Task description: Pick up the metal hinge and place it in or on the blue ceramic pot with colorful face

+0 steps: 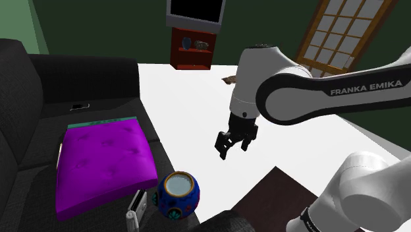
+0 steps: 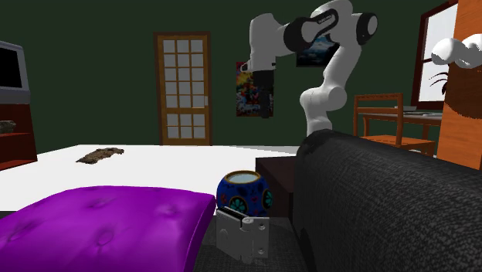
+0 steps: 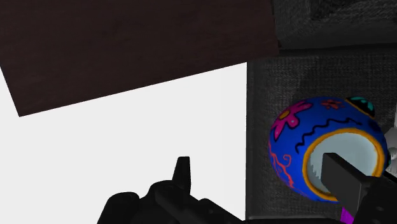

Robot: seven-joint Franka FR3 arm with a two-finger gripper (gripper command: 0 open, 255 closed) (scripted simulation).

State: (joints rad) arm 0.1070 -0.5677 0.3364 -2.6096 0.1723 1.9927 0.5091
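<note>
The hinge [image 1: 136,205] is a pale grey folded plate standing on the dark sofa seat, wedged between the purple cushion and the pot. From the second exterior view, the hinge [image 2: 241,232] stands just in front of the pot [image 2: 243,193]. The pot [image 1: 178,194] is round and blue, painted with colourful flowers, with an orange-rimmed open top. My black gripper [image 1: 234,142] hangs open and empty in the air, above and to the shoulder view's right of the pot. In the wrist view the gripper [image 3: 264,181] stands apart, with the pot [image 3: 324,146] beside one finger.
A purple cushion [image 1: 105,165] lies on the black sofa [image 1: 39,86] at the shoulder view's left. A dark brown table top [image 1: 276,198] sits by the arm's base. Beyond lies white floor [image 1: 197,99], with a red shelf [image 1: 192,49] at the back.
</note>
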